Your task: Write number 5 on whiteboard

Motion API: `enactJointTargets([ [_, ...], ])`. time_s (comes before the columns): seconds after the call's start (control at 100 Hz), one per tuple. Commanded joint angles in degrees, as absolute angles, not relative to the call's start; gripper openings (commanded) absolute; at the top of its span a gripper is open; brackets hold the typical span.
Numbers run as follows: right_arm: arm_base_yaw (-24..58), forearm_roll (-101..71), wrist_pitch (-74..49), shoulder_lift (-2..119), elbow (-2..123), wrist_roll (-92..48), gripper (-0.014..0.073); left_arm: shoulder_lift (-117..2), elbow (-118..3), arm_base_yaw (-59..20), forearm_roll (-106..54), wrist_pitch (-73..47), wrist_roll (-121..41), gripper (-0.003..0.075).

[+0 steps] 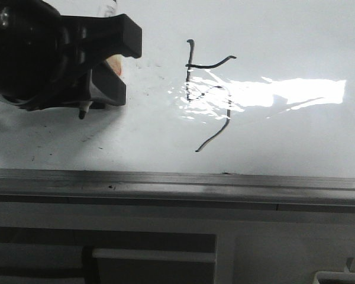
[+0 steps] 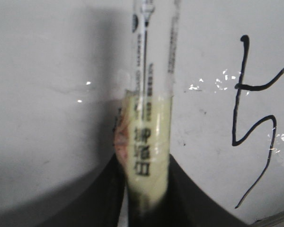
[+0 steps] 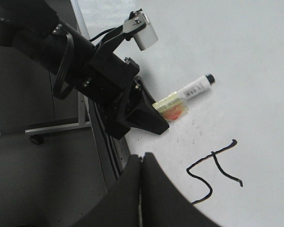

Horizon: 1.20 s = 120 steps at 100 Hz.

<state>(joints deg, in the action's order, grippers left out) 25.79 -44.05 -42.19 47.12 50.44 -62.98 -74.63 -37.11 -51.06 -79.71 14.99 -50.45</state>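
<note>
1. Gripping a marker (image 3: 189, 92), my left jaws (image 3: 154, 116) are clamped on its yellow-taped barrel, with the pen's white body and dark tip sticking out past my black fingers (image 1: 115, 35).
2. From the front camera, my left jaws (image 1: 103, 74) sit at the upper left of the whiteboard (image 1: 284, 35), and the marker's dark tip (image 1: 81, 112) points down toward the near rim, close to the board's surface; I cannot tell whether it touches.
3. The number 5 (image 1: 210, 94) lies to the right of my left jaws, apart from the pen tip, roughly in the middle of the board's width.
4. It is drawn in thin black strokes: a short upright stem, a wavy bar crossing it and running off to the right, then an angular belly and a long slanted tail ending in a slight hook.
5. In my left wrist view the number 5 (image 2: 255, 118) looks wobbly and uneven, and the bar cuts across the stem instead of starting at its top.
6. A bright glare patch (image 1: 284, 92) washes over the middle of the figure in the front view, so that part of the stroke is hard to follow there.
7. Tiny dark specks and faint smudges are scattered across the white surface below my left jaws.
8. My right jaws (image 3: 141, 189) are pressed together with nothing between them, hanging over the board's edge near the number 5 (image 3: 213, 172).
9. A grey metal rim (image 1: 177, 180) borders the whiteboard's near side.
</note>
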Motion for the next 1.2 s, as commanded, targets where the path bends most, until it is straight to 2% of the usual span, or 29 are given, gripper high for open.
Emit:
enactJointTargets([
  [0.0, 25.5, -45.9, -40.1, 46.5, 52.1, -62.6, -0.0063, -74.6, -38.1, -50.7, -80.3, 20.6, -50.1, 0.0253],
  [0.3, 25.5, -45.9, -41.8, 46.5, 52.1, -62.6, -0.0063, -74.6, -38.1, -50.7, -80.6, 20.6, -50.1, 0.0271],
  [0.63, 25.5, -45.9, -41.7, 46.5, 52.1, -62.5, -0.0063, -74.3, -38.1, -50.7, -80.6, 21.8, -50.1, 0.0554],
  [0.75, 25.5, -45.9, -40.1, 46.2, 52.1, -62.5, -0.0063, -71.8, -38.2, -50.8, -80.6, 21.6, -50.1, 0.0605],
  [0.93, 25.5, -44.1, -35.1, 42.9, 51.2, -62.5, -0.0063, -60.3, -38.1, -53.5, -80.2, 21.7, -53.0, 0.0596],
  [1.0, 25.5, -42.9, -31.2, 40.2, 49.2, -62.5, -0.0063, -54.4, -37.5, -54.6, -80.1, 22.7, -57.9, 0.0563],
  [1.07, 25.5, -42.8, -24.9, 36.7, 45.4, -62.5, -0.0063, -48.3, -36.1, -55.0, -80.5, 24.3, -63.7, 0.0498],
  [1.19, 25.5, -42.8, -12.3, 28.8, 35.4, -62.5, -0.0063, -36.7, -31.0, -54.9, -84.4, 29.4, -73.5, 0.033],
])
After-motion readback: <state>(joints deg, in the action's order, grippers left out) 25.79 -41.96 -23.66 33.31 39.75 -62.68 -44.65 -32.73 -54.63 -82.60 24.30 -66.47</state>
